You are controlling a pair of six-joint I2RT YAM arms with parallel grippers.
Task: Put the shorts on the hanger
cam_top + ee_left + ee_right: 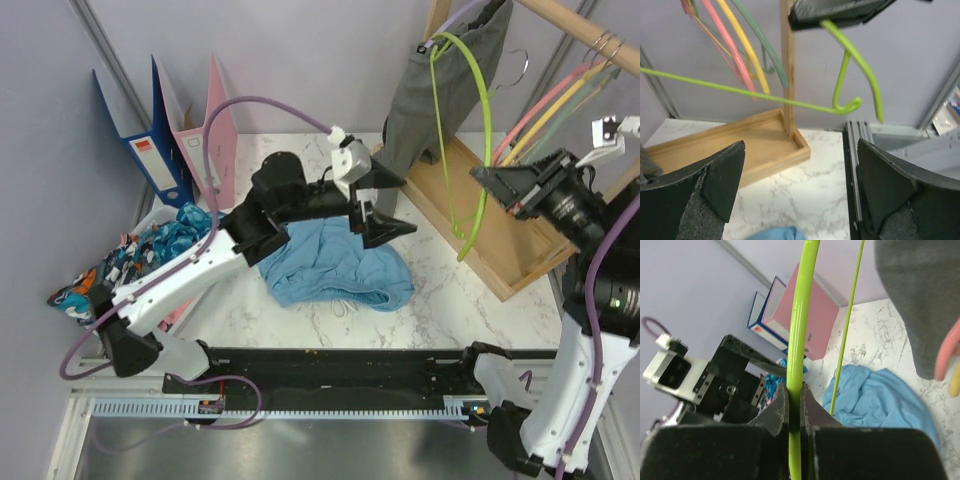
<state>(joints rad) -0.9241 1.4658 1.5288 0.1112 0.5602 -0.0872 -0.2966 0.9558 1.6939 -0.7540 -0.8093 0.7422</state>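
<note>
Pinching the thin hanger (488, 120) near the tabletop's right edge, the right gripper (795, 405) risks it swivelling or slipping; the left gripper (385, 205) gapes empty over the shorts (335, 265).

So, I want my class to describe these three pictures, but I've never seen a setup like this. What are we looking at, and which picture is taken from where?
These are two robot arms bolted to the near edge of a table, each ending in a two-finger gripper. The wide picture comes from a fixed camera above and behind them. The other two come from a camera on each wrist, so each shows that arm's own fingers.

On the table lie the light blue shorts, crumpled. At the left are patterned clothes and binders. At the right is a wooden rack with a grey garment.

The right gripper is clamped on the lime-green hanger. The left gripper is open and empty, over the shorts.
</note>
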